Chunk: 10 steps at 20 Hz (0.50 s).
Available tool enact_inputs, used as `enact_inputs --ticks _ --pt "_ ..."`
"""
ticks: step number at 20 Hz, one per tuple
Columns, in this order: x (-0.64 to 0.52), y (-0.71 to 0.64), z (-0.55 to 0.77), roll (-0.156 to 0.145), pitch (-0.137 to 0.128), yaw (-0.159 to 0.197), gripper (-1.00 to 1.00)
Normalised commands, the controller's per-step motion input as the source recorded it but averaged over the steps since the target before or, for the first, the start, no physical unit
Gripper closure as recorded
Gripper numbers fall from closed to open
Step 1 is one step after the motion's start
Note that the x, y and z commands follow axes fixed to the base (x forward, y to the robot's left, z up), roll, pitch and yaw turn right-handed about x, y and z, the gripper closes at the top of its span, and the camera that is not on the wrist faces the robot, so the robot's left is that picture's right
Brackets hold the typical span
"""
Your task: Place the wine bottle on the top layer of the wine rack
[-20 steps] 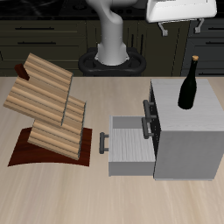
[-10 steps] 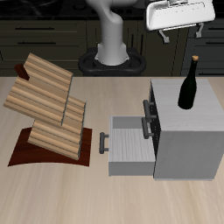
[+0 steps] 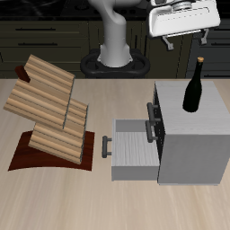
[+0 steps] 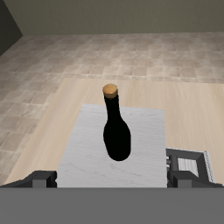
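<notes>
The wine bottle stands upright on the grey cabinet, unheld. The claw hangs higher up behind it, on the robot's side, well clear, fingers spread apart. The wine rack stands across the table, top layer bare.

No writing, brand, number or sign could be read anywhere. The wine bottle showed plain dark glass in both views, and the grey cabinet carried no markings.
</notes>
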Motion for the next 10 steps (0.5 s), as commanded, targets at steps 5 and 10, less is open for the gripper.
enact_inputs --ticks 5,10 --pt "0.19 0.03 0.04 -0.016 -0.033 0.012 -1.0" --pt "0.16 0.05 0.01 0.0 -0.008 0.02 -1.0"
